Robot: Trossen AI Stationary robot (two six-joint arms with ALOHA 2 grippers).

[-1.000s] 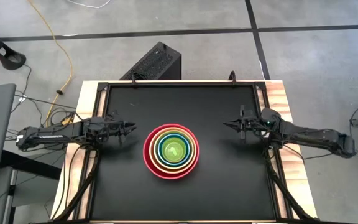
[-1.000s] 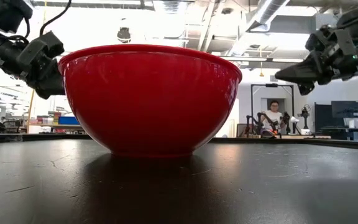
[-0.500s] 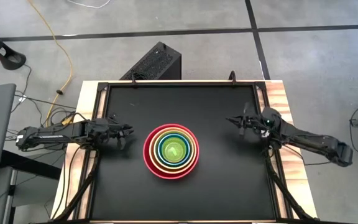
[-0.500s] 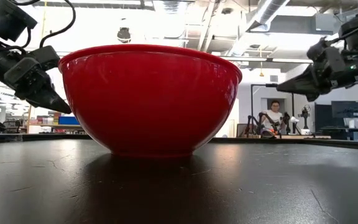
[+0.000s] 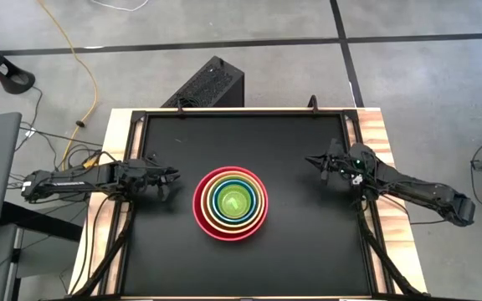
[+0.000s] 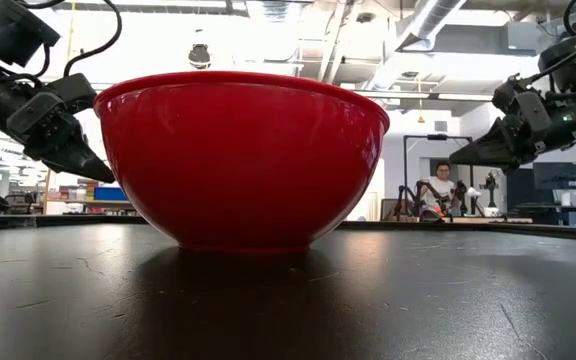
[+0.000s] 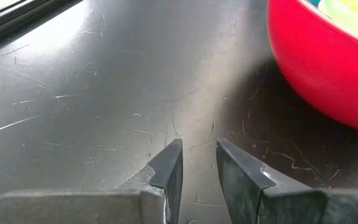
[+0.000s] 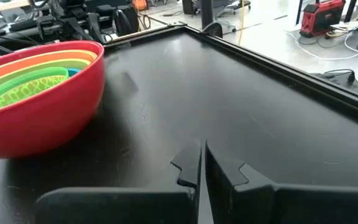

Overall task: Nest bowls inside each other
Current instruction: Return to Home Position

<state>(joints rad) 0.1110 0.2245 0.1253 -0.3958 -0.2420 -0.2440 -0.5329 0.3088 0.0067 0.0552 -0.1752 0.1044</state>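
Observation:
The bowls (image 5: 230,203) sit nested in one stack at the middle of the black table (image 5: 241,134). The red one (image 6: 240,160) is outermost, with orange, olive, teal and yellow rings inside it and bright green in the centre. The red bowl's base rests on the table. My left gripper (image 5: 174,175) hovers left of the stack, tipped down, its fingers (image 7: 199,149) a narrow gap apart with nothing between them. My right gripper (image 5: 310,160) hovers right of the stack. Its fingers (image 8: 202,146) are shut and hold nothing.
A raised black frame (image 8: 272,59) runs round the tabletop, with wooden strips (image 5: 387,142) outside it. Bare black surface lies on every side of the stack. A person (image 6: 440,185) sits far off in the room behind the table.
My left gripper has tipped its fingers downward and drawn back a little from the stack. My right gripper has sunk and swung slightly toward the table's far edge, tipping down. The nested bowls have kept still.

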